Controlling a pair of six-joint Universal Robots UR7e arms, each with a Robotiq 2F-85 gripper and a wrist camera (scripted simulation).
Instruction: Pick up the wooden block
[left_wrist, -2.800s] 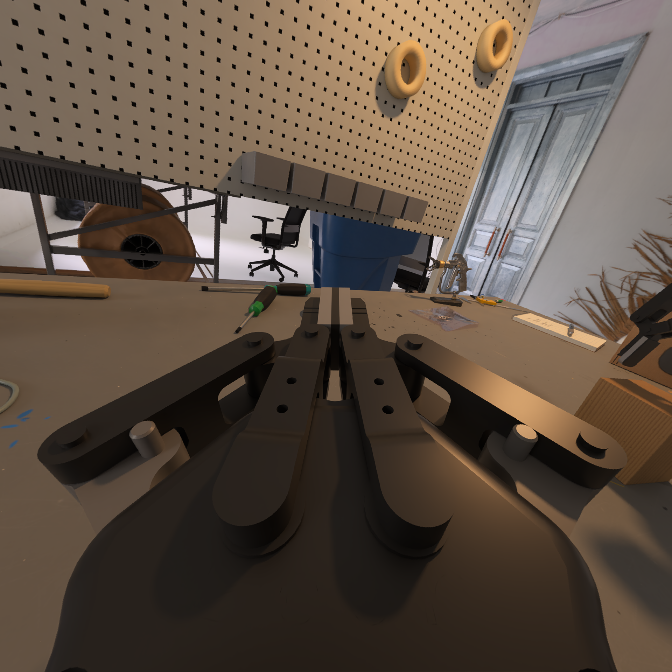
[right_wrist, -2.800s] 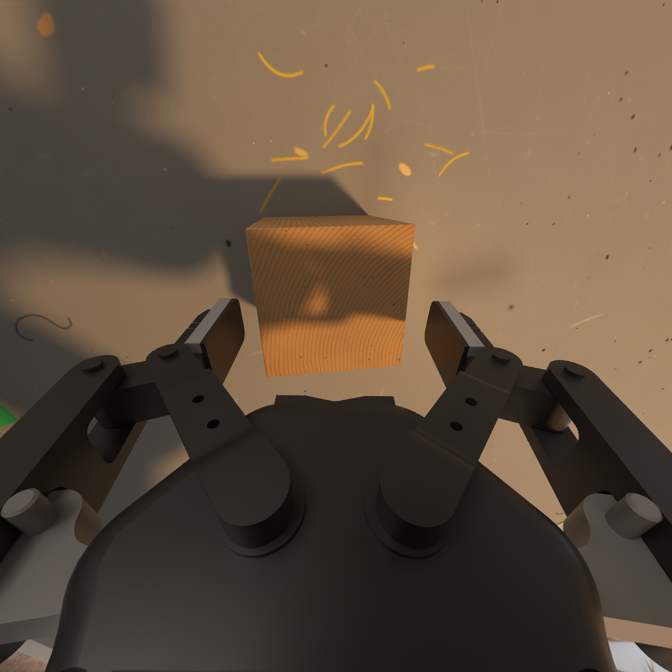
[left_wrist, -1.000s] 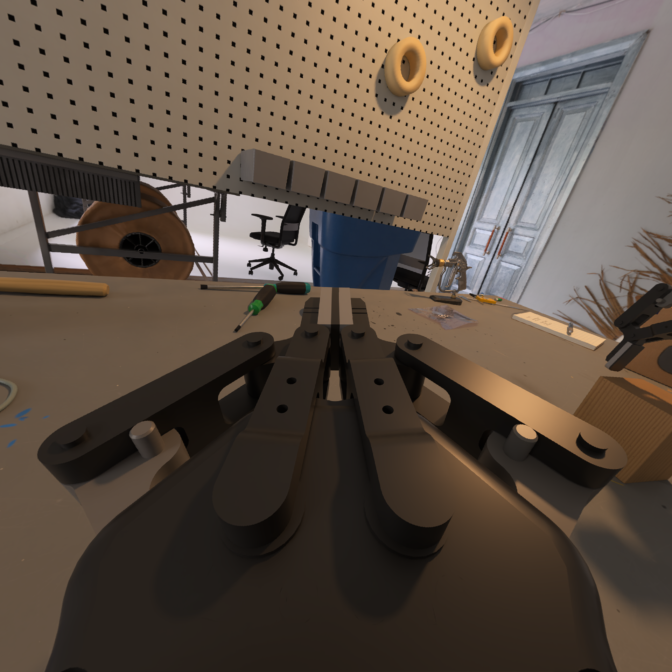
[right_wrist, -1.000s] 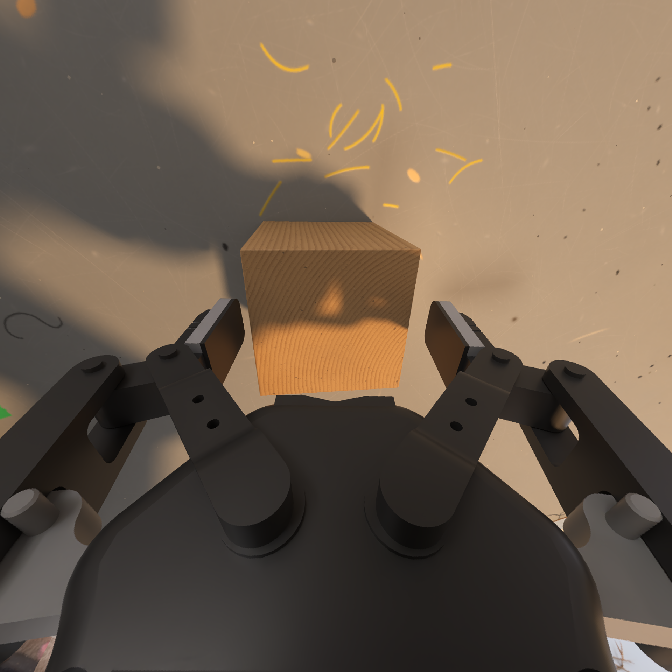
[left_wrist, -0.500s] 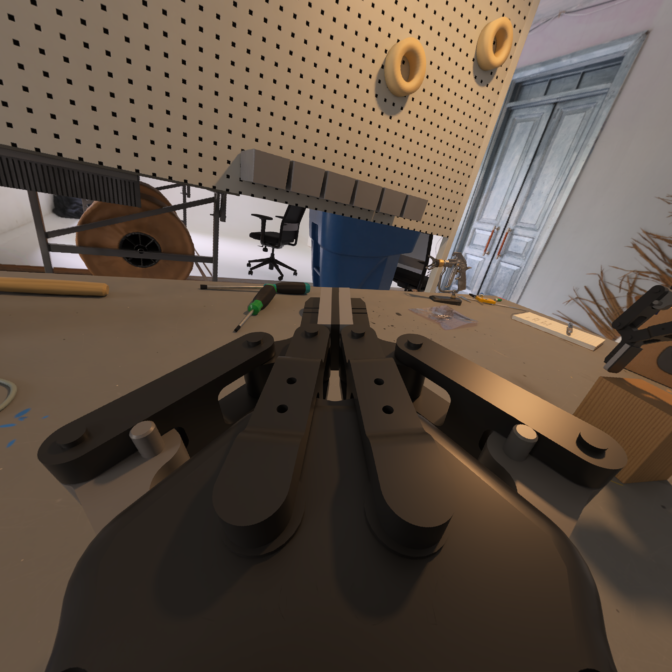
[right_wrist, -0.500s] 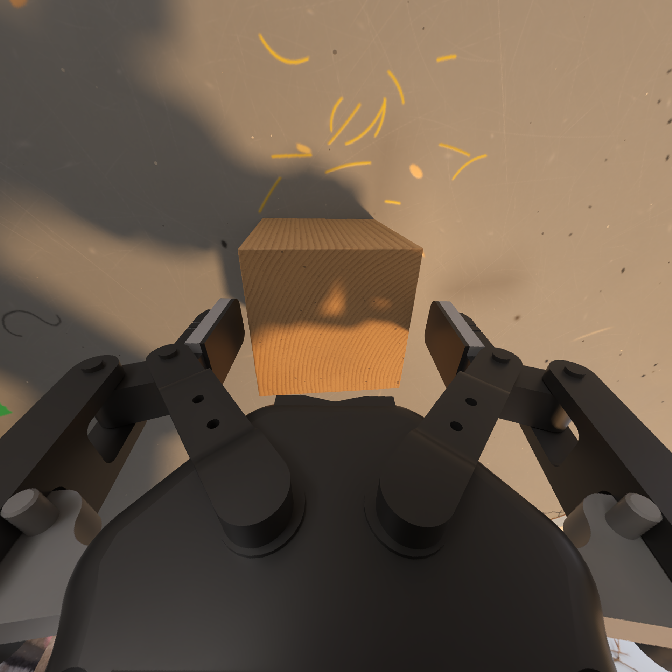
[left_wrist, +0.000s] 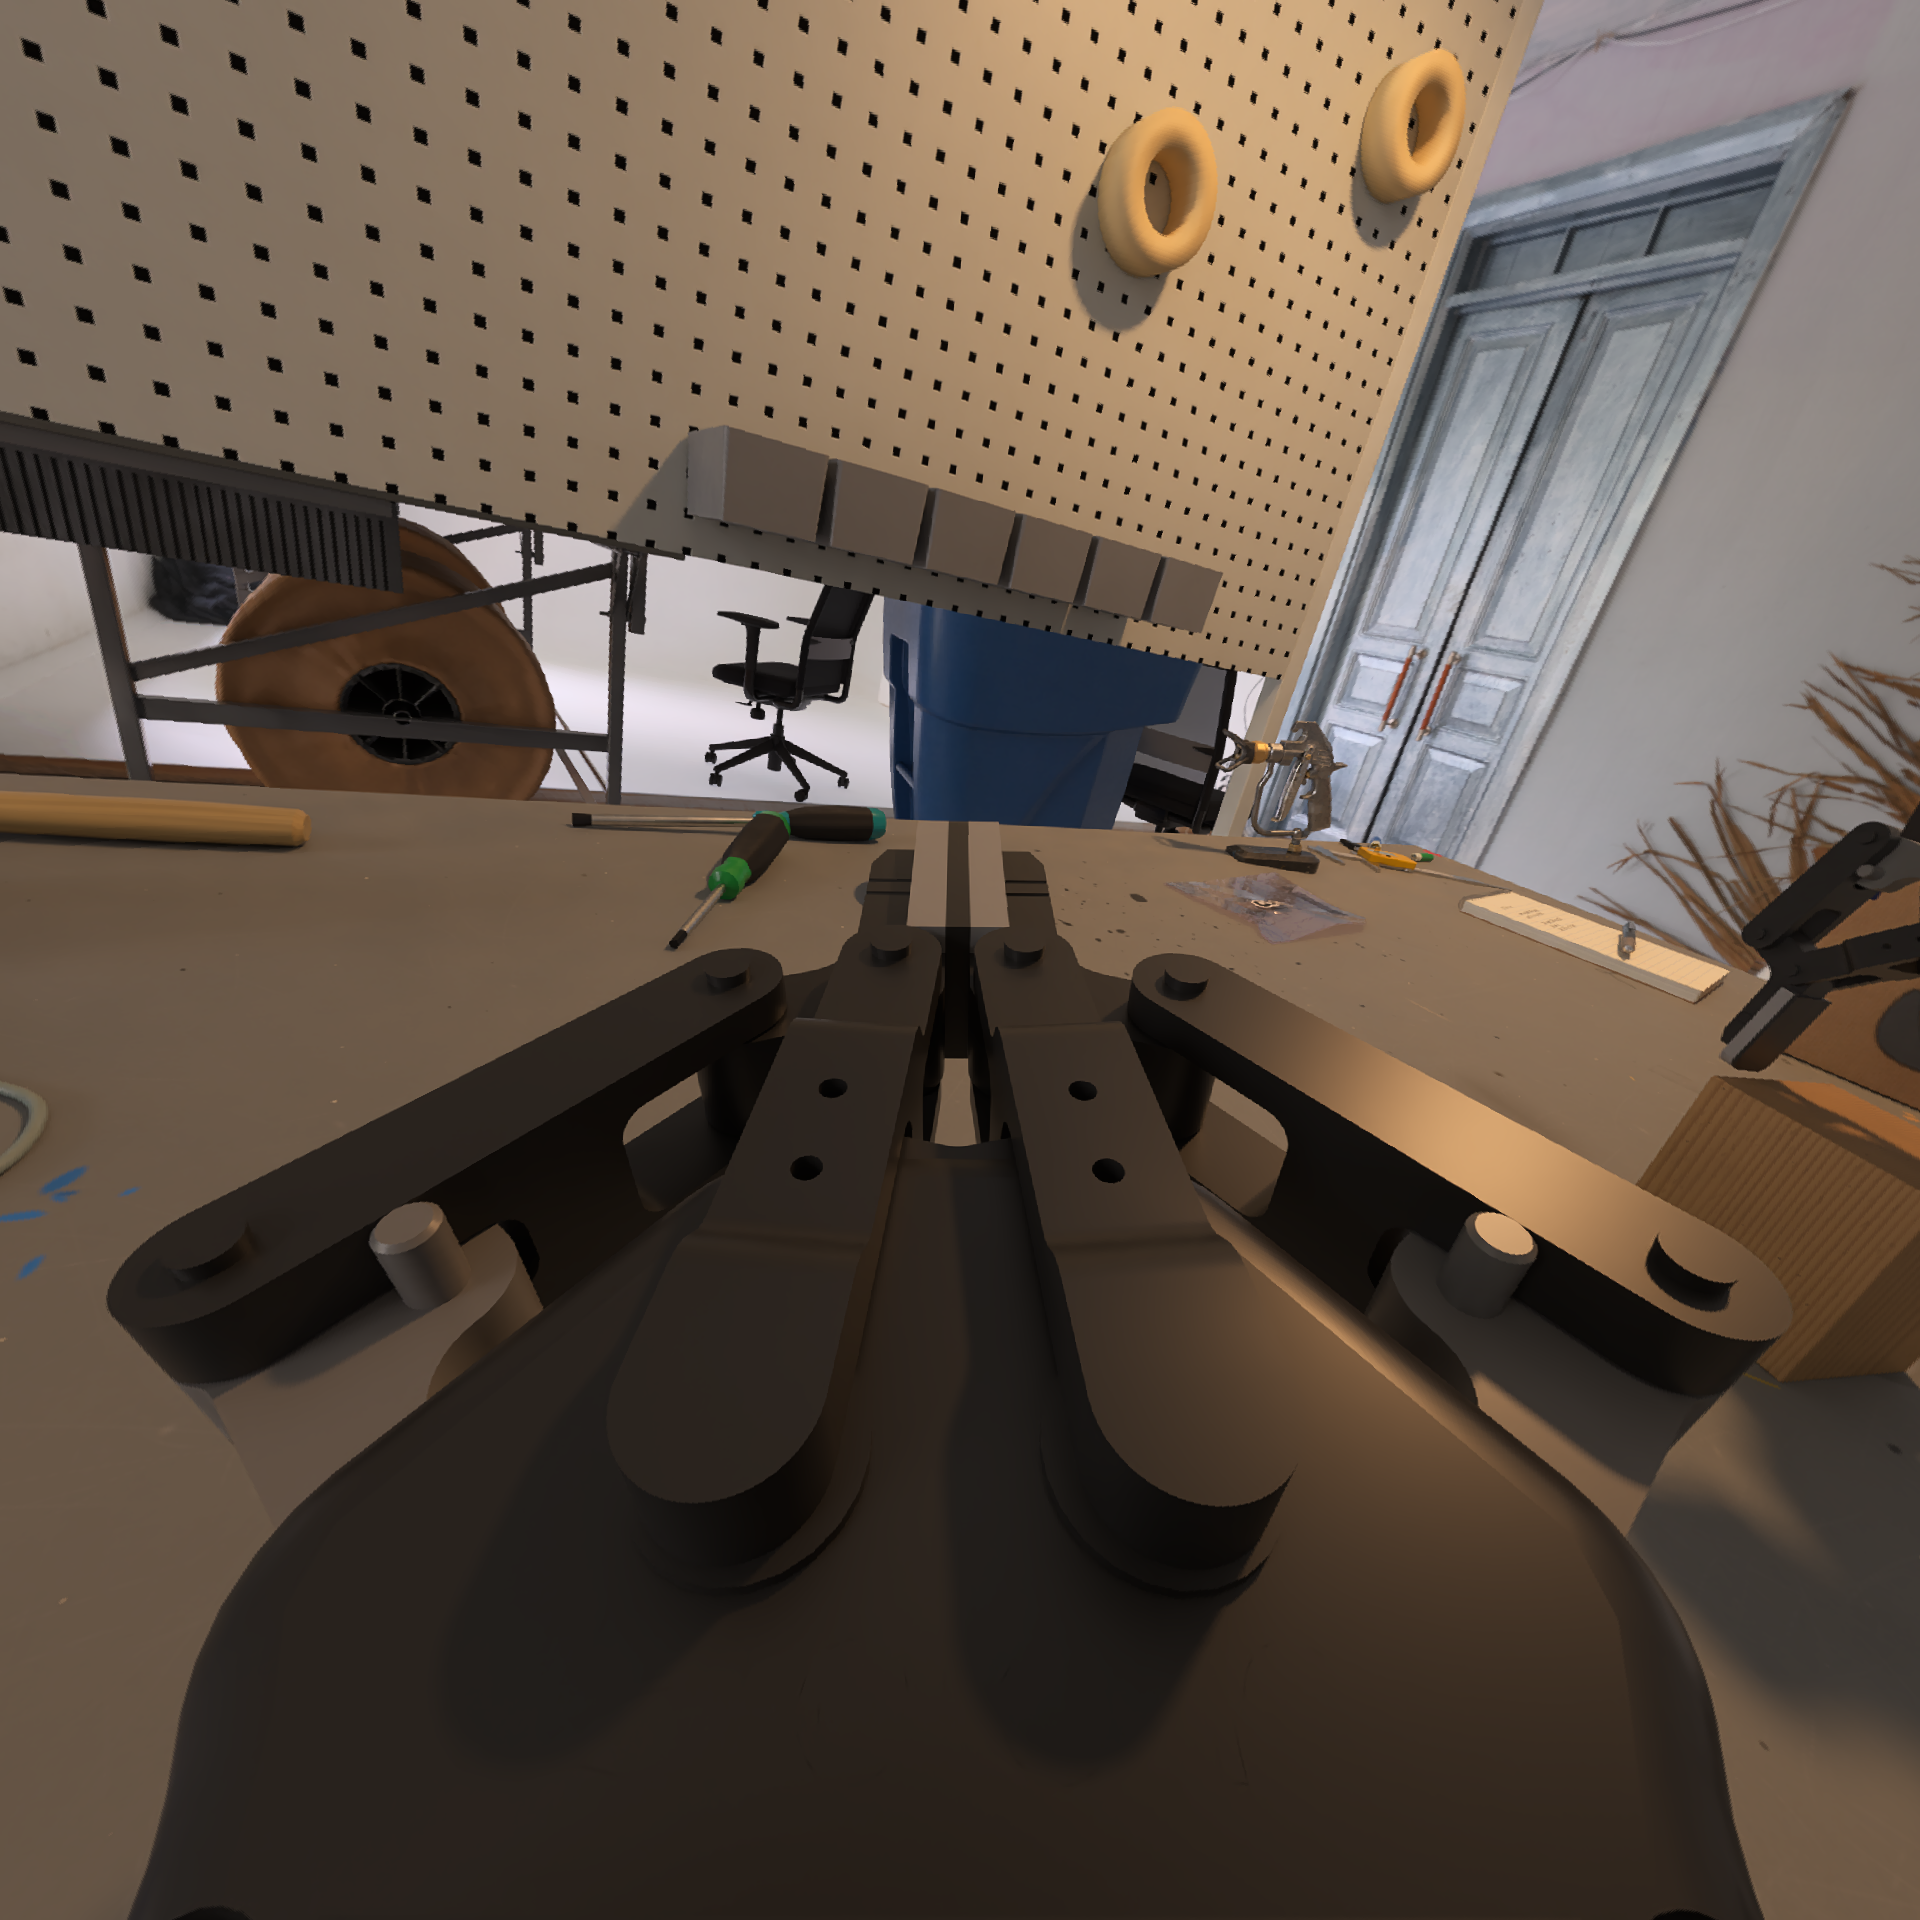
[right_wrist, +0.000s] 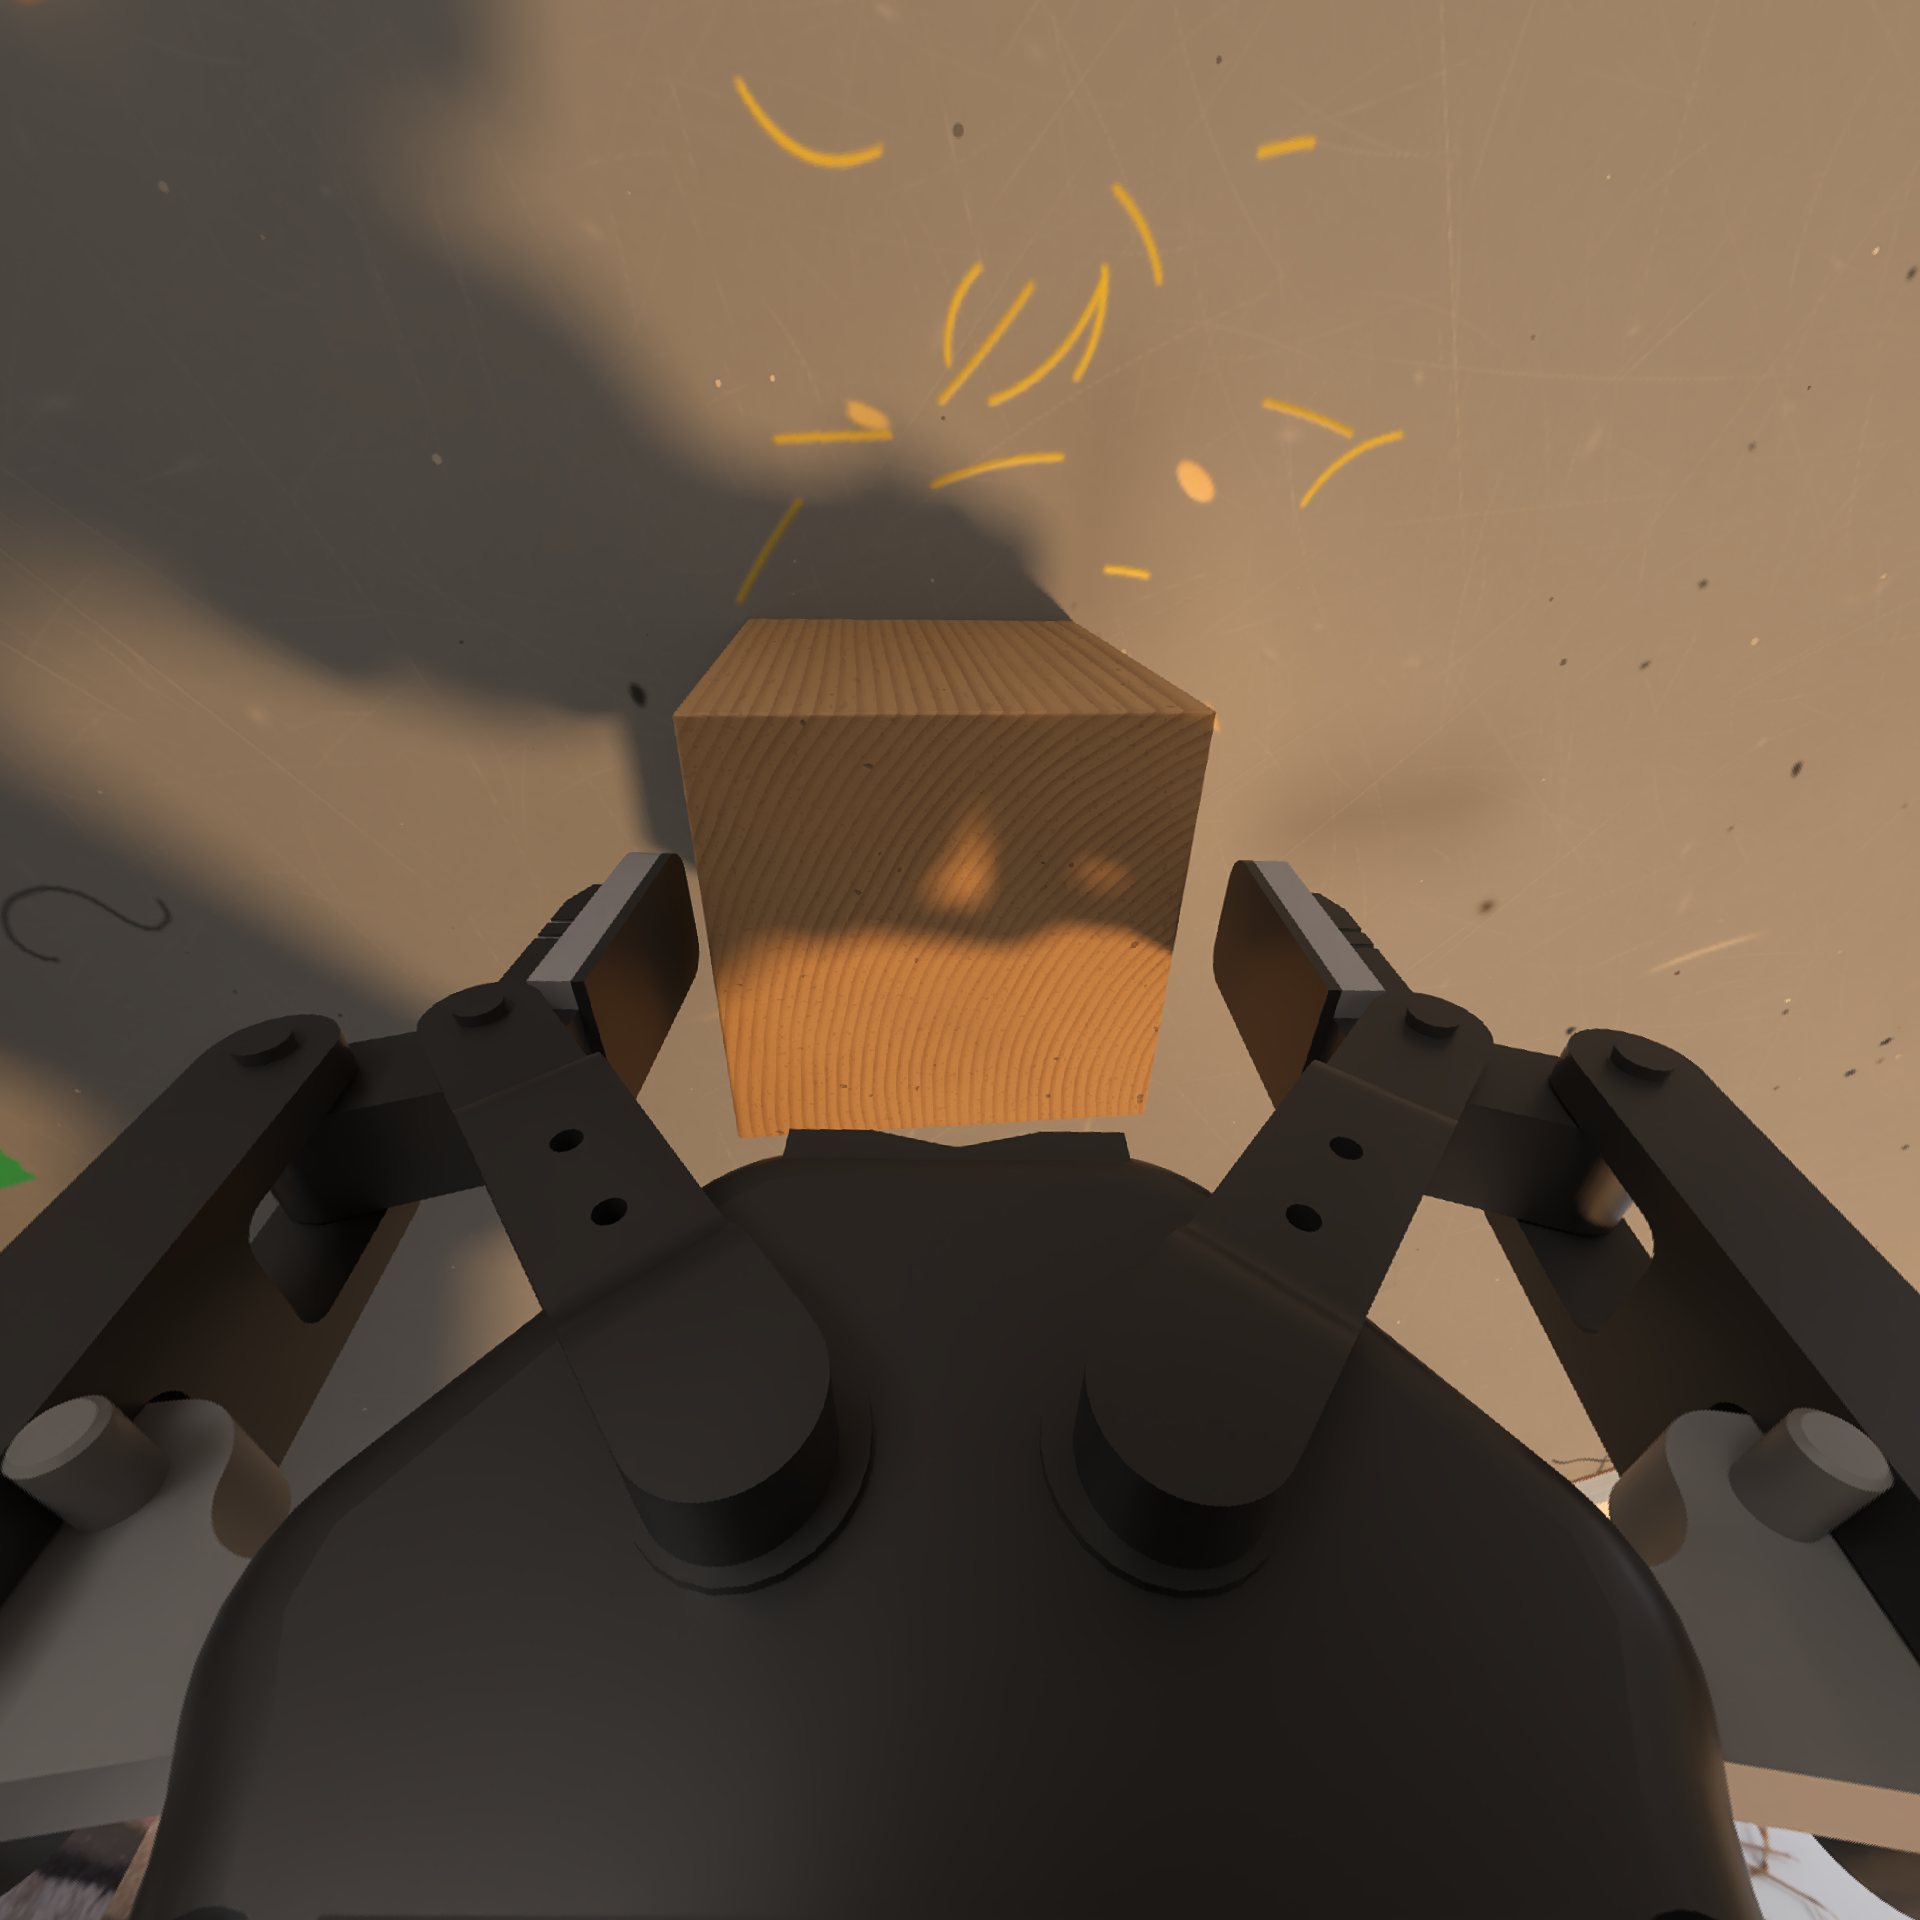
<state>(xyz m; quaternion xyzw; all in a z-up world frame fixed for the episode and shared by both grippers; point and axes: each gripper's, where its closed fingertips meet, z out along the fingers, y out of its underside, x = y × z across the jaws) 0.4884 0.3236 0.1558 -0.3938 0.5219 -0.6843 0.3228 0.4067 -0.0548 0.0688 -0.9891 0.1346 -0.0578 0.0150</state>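
Note:
The wooden block (right_wrist: 940, 883) is a light brown cube standing on the tan bench top. In the right wrist view my right gripper (right_wrist: 951, 935) is open and points down at it, one finger on each side of the block with a small gap on both sides. The block also shows in the left wrist view (left_wrist: 1787, 1216) at the right edge, with the right gripper's fingertips (left_wrist: 1766, 1023) just above it. My left gripper (left_wrist: 956, 883) is shut and empty, held low over the bench to the left of the block.
Green-handled screwdrivers (left_wrist: 743, 862) and a wooden handle (left_wrist: 156, 821) lie at the far side of the bench. A pegboard (left_wrist: 623, 260) with bins stands behind. A spray gun (left_wrist: 1288, 790), a plastic bag (left_wrist: 1262, 906) and a notepad (left_wrist: 1590, 940) lie far right. Orange shavings (right_wrist: 1039, 332) lie beyond the block.
My right gripper has come lower over the block, so the block looks larger and sits deeper between the open fingers. My left gripper has not moved.

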